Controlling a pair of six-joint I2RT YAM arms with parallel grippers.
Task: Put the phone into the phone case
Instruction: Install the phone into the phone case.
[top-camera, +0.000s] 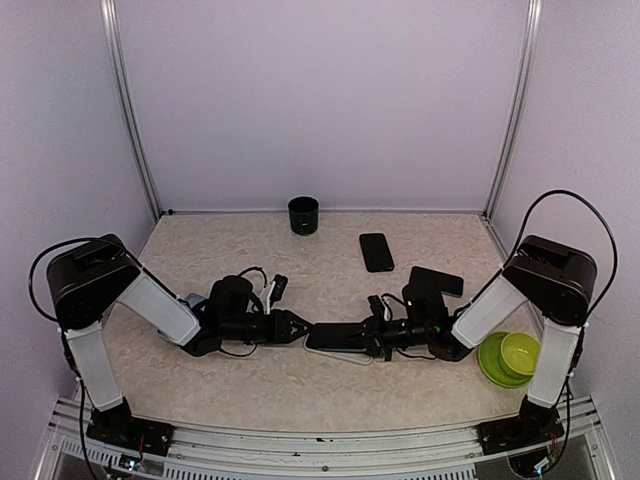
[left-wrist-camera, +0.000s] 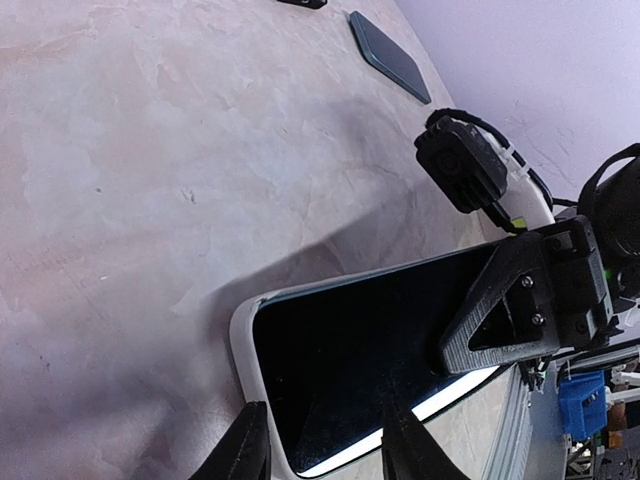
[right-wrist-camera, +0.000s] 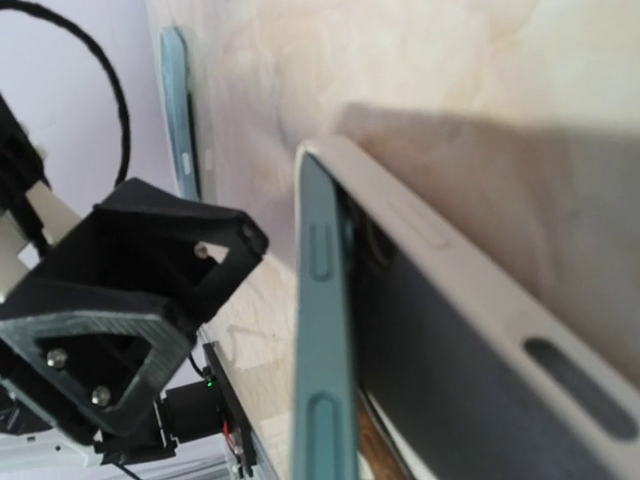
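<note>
Phone (top-camera: 340, 334), screen up, lies at the middle of the table (top-camera: 300, 395), partly seated in the white phone case (left-wrist-camera: 243, 340), with one long teal edge standing proud of the case wall. Left tool (top-camera: 300, 328) straddles one end of the case, jaws part open. Right tool (top-camera: 376, 338), nearly closed, grips the phone at the opposite end.

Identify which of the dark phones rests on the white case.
The phone between the left gripper and right gripper, framed by the white case; the bare phone lies alone farther back.
</note>
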